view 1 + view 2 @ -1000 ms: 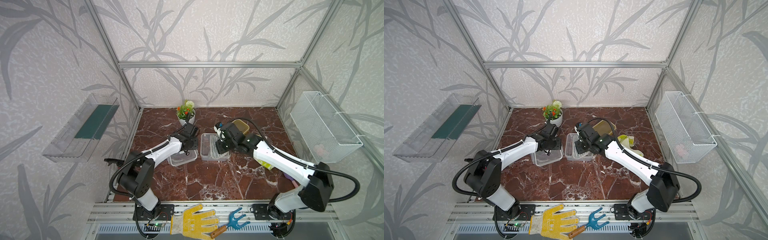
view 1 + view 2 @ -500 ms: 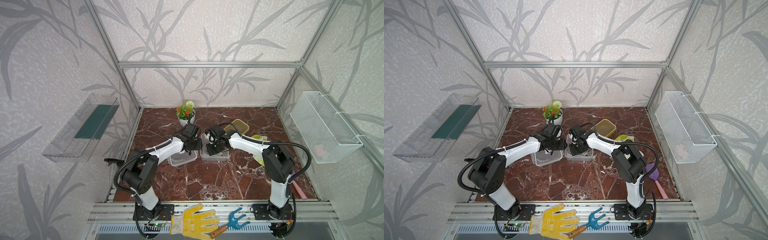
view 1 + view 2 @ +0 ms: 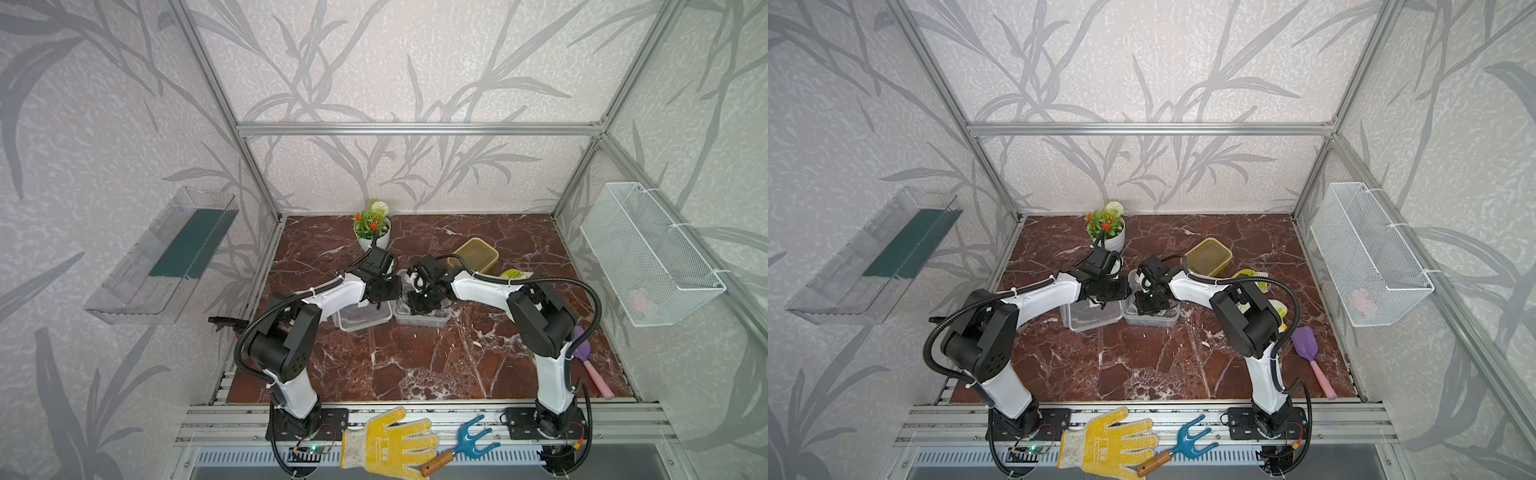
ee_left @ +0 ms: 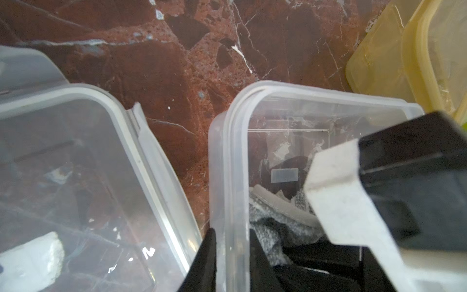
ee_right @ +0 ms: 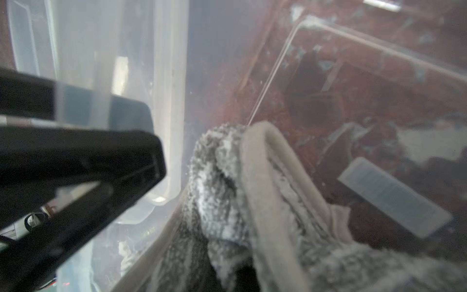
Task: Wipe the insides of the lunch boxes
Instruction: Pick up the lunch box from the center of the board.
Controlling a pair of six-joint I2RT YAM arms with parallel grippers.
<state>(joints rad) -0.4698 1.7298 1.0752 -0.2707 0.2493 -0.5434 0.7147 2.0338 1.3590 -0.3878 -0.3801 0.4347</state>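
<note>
While your left gripper [image 4: 231, 260] is pinching the clear lunch box [image 3: 422, 318] wall mid-table, your right gripper [image 3: 419, 301], clamped on a grey cloth [image 5: 227, 197], is crowding it, the lid [image 3: 361, 318] lying at nine o'clock, the amber box [image 3: 473, 255] at one.

box [image 3: 424, 318]: right gripper [image 3: 419, 305] inside
cloth [image 5: 227, 192]: in box, under that gripper
lid [image 3: 361, 318]: beside box, beneath left gripper [image 3: 395, 291]

I'm working in a staged test booth: aluminium frame posts [image 3: 216, 95], leaf-patterned wallpaper panels [image 3: 395, 62], a red marble-look floor [image 3: 415, 357], and my arms bolted to a near-edge rail [image 3: 415, 415].
</note>
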